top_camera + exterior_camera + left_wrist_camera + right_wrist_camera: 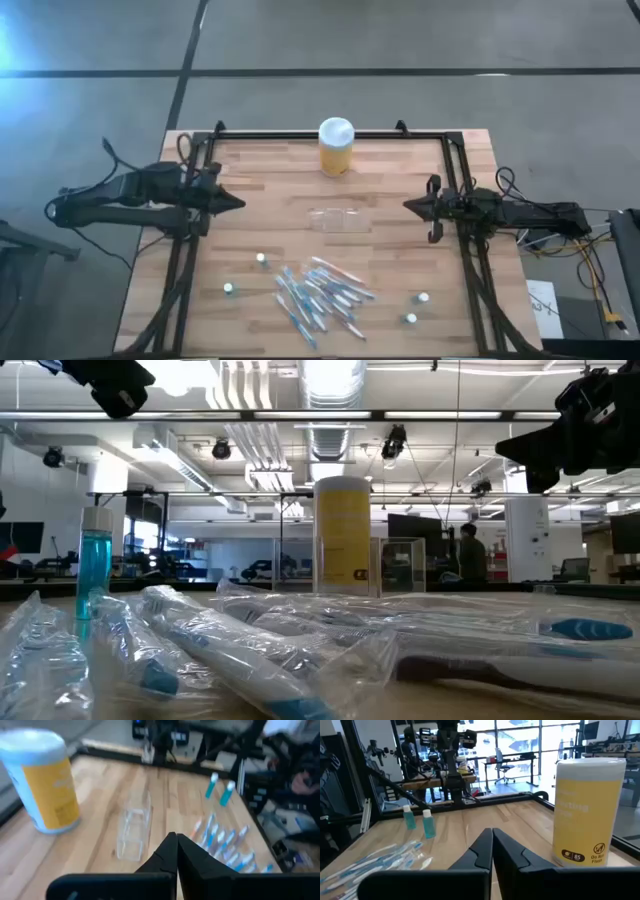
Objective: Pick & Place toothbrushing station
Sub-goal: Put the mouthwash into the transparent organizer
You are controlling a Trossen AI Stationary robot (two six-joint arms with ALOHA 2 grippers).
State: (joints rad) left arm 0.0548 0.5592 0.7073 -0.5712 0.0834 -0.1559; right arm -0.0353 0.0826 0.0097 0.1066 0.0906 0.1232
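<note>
**A:** so the toothbrushing station sat mid-table, between the yellow jar and the pile of wrapped toothbrushes; left gripper and right gripper were both pinched shut, holding nothing, each well off to its side

**B:** yeah; looked light, stiff, slick clear plastic to me; I'd have grabbed a side wall; its slots were barely readable against the wood, and the low view showed its clear walls above the wrappers

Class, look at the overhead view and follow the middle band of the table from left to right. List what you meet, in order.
Shut left gripper → small clear plastic holder with slots → shut right gripper.
</note>
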